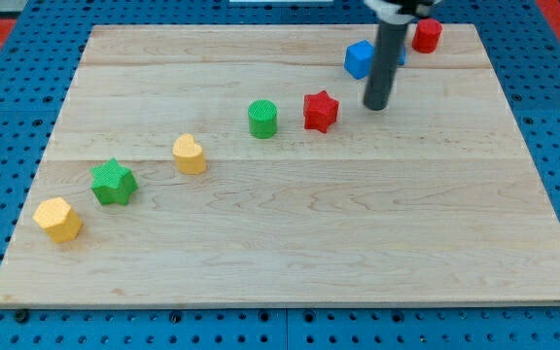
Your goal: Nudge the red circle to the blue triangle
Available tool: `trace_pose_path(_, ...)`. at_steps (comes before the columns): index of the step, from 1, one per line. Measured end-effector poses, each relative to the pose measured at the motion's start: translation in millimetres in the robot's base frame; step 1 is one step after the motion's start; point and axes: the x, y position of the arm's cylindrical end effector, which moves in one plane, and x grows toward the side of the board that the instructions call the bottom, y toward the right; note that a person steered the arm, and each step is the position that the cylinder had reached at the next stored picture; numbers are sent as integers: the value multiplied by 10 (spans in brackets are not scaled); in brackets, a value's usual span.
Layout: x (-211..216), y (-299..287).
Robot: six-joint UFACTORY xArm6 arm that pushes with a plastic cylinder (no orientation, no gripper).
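The red circle point(427, 35) sits near the board's top right. A blue block point(359, 58) lies to its left; a second bit of blue point(401, 53) shows just right of the rod, mostly hidden, so I cannot tell which is the triangle. My tip point(377, 106) rests on the board below the blue block and right of the red star point(320, 110). It is below and left of the red circle, touching no block.
A green cylinder point(262, 119), a yellow heart point(190, 154), a green star point(114, 182) and a yellow hexagon point(58, 219) run in a diagonal line toward the lower left. The wooden board point(290, 253) lies on a blue pegboard.
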Motion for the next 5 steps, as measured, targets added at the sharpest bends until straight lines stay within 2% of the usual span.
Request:
trace_pose_path(1, 75, -455)
trace_pose_path(2, 78, -521)
trace_pose_path(3, -214, 551)
trace_pose_path(4, -893, 1456)
trace_pose_path(5, -1514, 2044)
